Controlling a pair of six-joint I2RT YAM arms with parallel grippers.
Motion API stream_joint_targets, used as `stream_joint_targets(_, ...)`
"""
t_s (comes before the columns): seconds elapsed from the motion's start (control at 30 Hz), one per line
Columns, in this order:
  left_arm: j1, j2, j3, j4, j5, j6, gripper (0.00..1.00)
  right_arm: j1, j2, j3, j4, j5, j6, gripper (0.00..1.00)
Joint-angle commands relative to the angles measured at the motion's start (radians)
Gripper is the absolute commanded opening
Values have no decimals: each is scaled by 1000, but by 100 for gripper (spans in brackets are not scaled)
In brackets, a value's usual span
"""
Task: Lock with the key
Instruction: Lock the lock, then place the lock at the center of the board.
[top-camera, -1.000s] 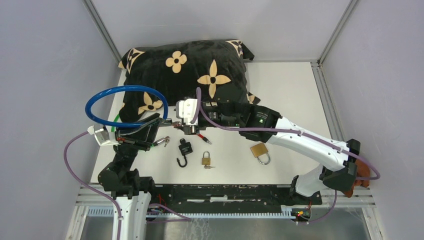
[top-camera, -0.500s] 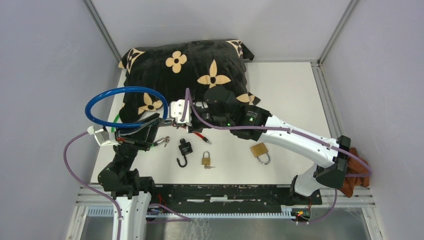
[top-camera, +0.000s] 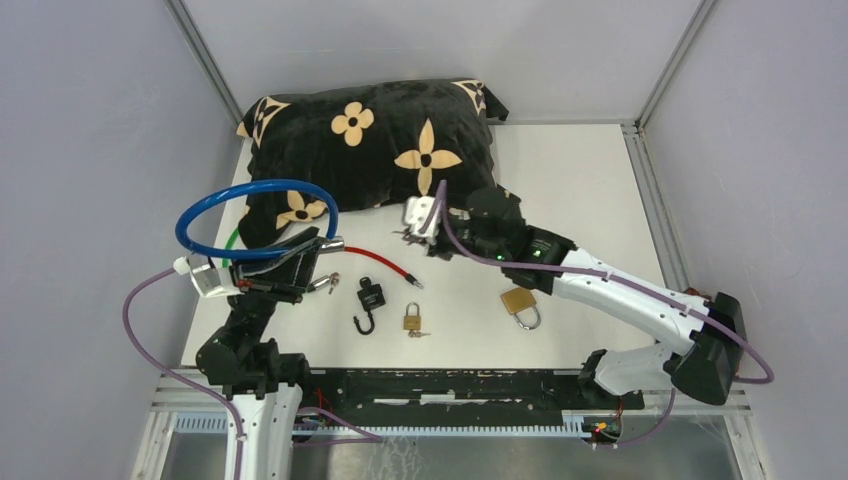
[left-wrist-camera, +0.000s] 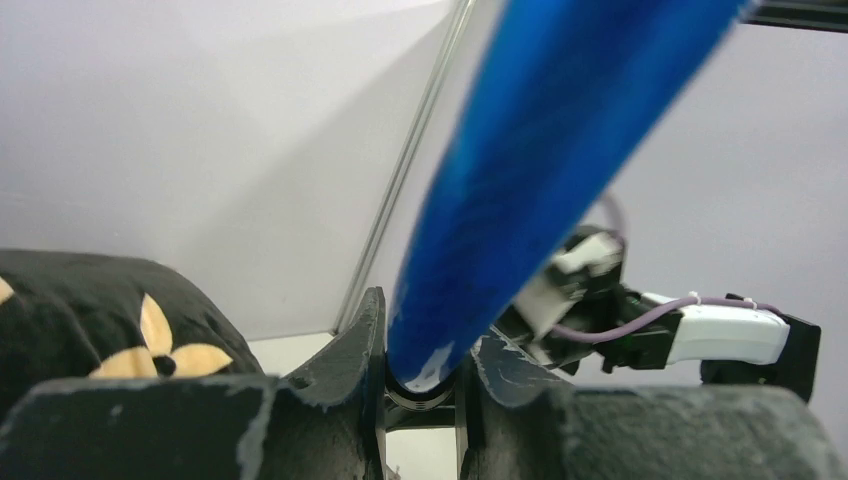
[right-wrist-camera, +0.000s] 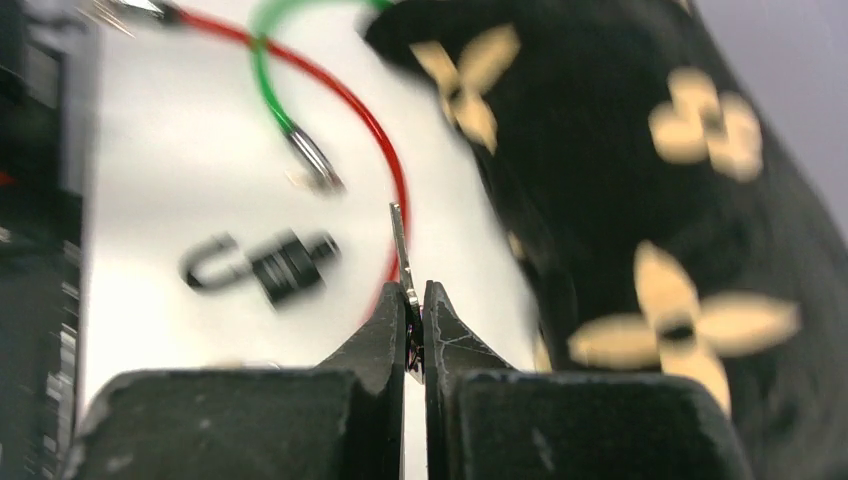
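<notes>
- Blue cable loop (left-wrist-camera: 540, 150) sits clamped in the left gripper (top-camera: 318, 246), fingers closed on it just above a silver collar (left-wrist-camera: 425, 390). In the top view that silver end points right, over the table (top-camera: 580, 200).
- Pinched tight in the right gripper (right-wrist-camera: 415, 310) is a thin key (right-wrist-camera: 400, 250), its blade sticking straight out past the fingertips. The gripper hovers near the front edge of the flowered pillow (top-camera: 380, 130), well apart from the left gripper.
- As I judge it, the step in hand is to carry the key away from the silver end and put it down on the table. No view shows the keyhole itself.
- The left arm should hold steady.
- Only a small part of the key is held, so it may pivot between the pads.
- A red cable (top-camera: 385, 262) lies on the table between the two grippers. A black padlock (top-camera: 370, 298), a small brass padlock (top-camera: 412, 317) and a larger brass padlock (top-camera: 518, 300) lie nearer the bases. Travel above them all.
</notes>
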Motion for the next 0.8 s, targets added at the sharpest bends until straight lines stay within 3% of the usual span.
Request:
stream_joint_targets(0.0,6,-20,11,94,-61,71,2,-157,-119,-179,66,-6,93,0)
stream_joint_targets(0.1,6,-16,-7,83,-51,104,2,-200,-167,-254,95,-10,137,0)
stream_joint_targets(0.17,6,-11,-15,24,-27,207,2,-245,-188,-285,95,32,183,0)
stream_joint_targets(0.33,-11,88,8,-319,27,811,2,-448,-223,-389,141,148,337,0)
stream_joint_targets(0.43,-33,233,87,-589,44,1168,2,-568,-237,-452,168,207,405,0)
stream_joint_targets(0.5,-77,345,160,-730,28,1325,2,-637,-252,-504,201,228,433,0)
stream_joint_targets(0.6,-184,528,280,-831,-83,1479,2,-721,-278,-562,254,224,458,0)
stream_joint_targets(0.77,-513,903,469,-786,-351,1699,2,-779,-286,-608,275,227,465,0)
